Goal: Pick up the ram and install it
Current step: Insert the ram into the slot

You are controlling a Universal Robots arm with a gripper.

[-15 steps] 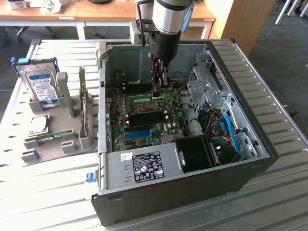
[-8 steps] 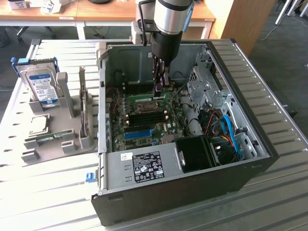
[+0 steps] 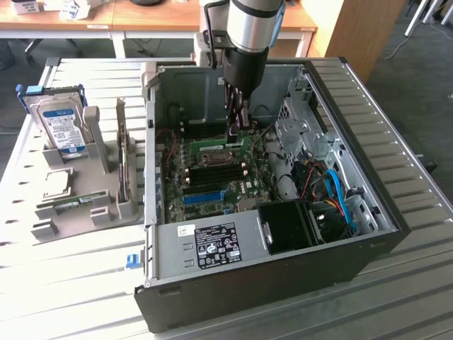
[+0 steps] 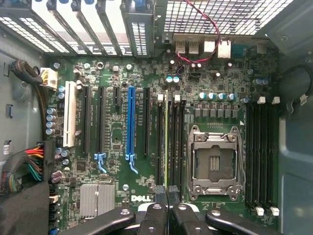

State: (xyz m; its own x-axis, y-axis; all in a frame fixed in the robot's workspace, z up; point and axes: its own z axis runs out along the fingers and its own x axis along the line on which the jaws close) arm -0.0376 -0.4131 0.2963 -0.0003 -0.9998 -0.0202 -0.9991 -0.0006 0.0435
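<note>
Where the arm (image 3: 248,42) drops into the open computer case (image 3: 368,177), room is tight. The rear wall stands close on one side and the metal drive cage (image 3: 304,131) on the other, and the case walls rise all round above the board. The case lies on its side on the slatted desk (image 3: 410,283), with free desk around it. Inside sit the green motherboard (image 4: 112,142), a grey power supply (image 3: 212,244) along the near wall and a bundle of blue cables (image 3: 340,198). At the exterior view's left a grey holder (image 3: 99,152) carries a hard drive (image 3: 60,124) standing upright. The jaws are closed on the ram (image 4: 166,137), their black fingertips (image 4: 159,193) pinching its thin edge. The ram stands on edge in line with the black memory slots (image 4: 177,142), near the processor socket (image 4: 215,161). Whether it is seated I cannot tell.
</note>
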